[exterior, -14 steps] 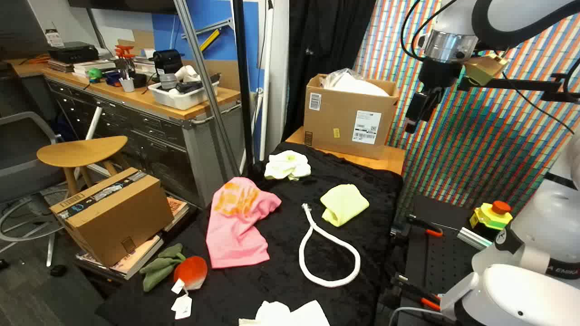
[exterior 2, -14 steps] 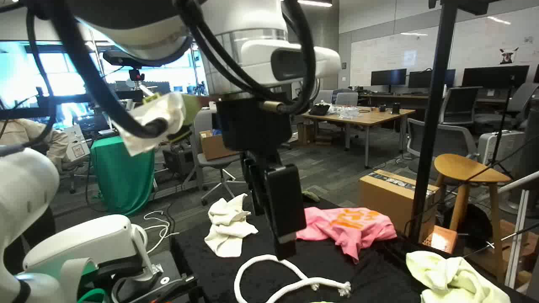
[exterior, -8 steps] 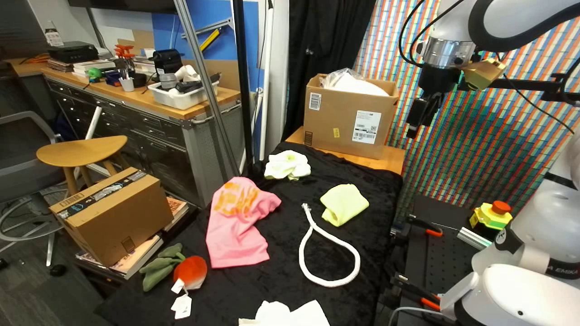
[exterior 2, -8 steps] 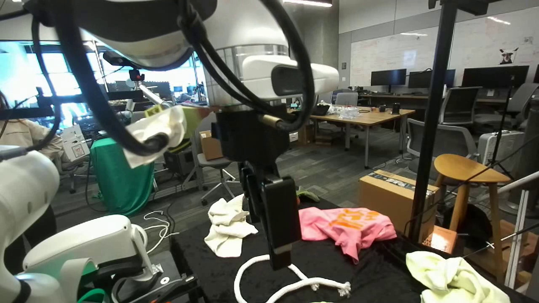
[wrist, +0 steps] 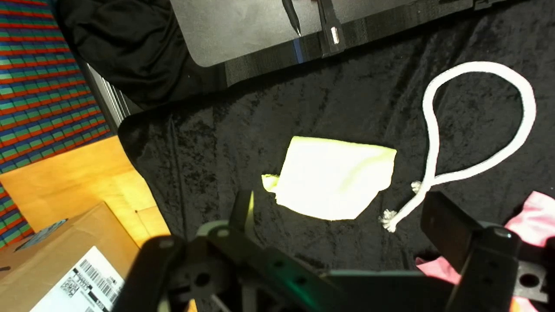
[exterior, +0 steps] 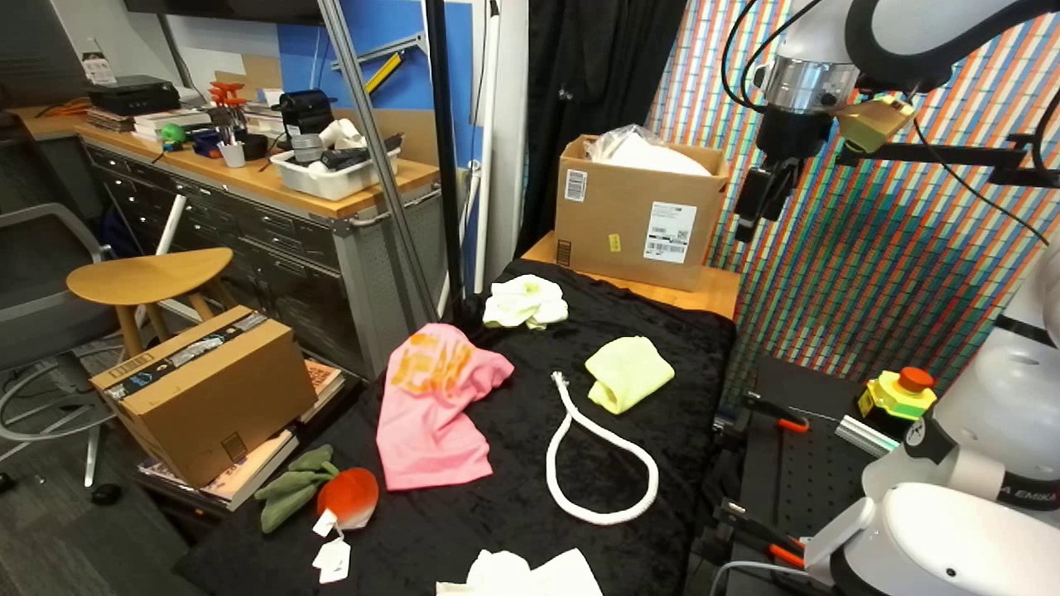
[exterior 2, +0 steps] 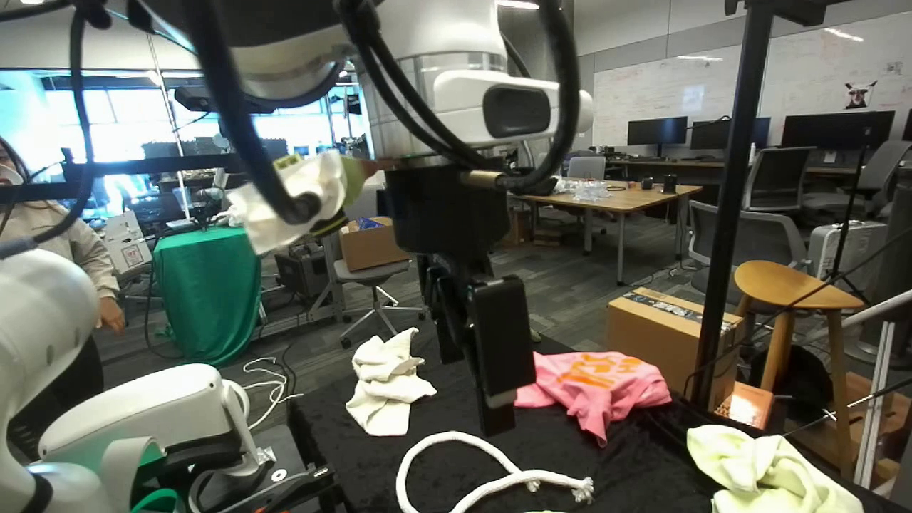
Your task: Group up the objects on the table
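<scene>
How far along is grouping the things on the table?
Done: nothing grouped yet; the items lie apart on the black fabric table cover. In hand: nothing; the black tool is raised, open and empty. Left: gathering the bright yellow folded cloth, pale yellow crumpled cloth, rumpled pink cloth, cream crumpled cloth, white rope loop and perhaps the red leafy object.

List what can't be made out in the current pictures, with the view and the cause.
White cloth: lower part cut off by the bottom edge in an exterior view.
White rope: part of its loop cut off by the bottom edge in an exterior view.
Pink cloth: partly behind the gripper and cut off by the right edge, wrist view.
Large box label: print too small in an exterior view.
</scene>
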Robot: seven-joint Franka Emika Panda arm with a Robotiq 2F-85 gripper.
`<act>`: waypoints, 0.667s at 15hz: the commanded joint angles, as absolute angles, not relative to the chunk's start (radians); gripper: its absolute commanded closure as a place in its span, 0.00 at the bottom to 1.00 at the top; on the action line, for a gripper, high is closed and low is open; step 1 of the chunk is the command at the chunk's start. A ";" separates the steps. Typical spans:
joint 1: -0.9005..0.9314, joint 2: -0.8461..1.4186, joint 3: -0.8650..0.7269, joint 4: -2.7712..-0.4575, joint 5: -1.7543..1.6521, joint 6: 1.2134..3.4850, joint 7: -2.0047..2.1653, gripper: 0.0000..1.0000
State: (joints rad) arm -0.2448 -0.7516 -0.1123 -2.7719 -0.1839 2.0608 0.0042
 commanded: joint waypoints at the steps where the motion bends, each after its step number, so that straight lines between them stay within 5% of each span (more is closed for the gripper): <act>1: -0.223 -0.574 -0.114 -2.630 -0.185 2.091 0.013 0.00; 10: -0.196 -0.112 -0.152 -2.175 -0.161 2.262 -0.083 0.00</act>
State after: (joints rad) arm -0.2226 -0.2891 -0.1238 -2.3589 -0.1830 2.2247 -0.0359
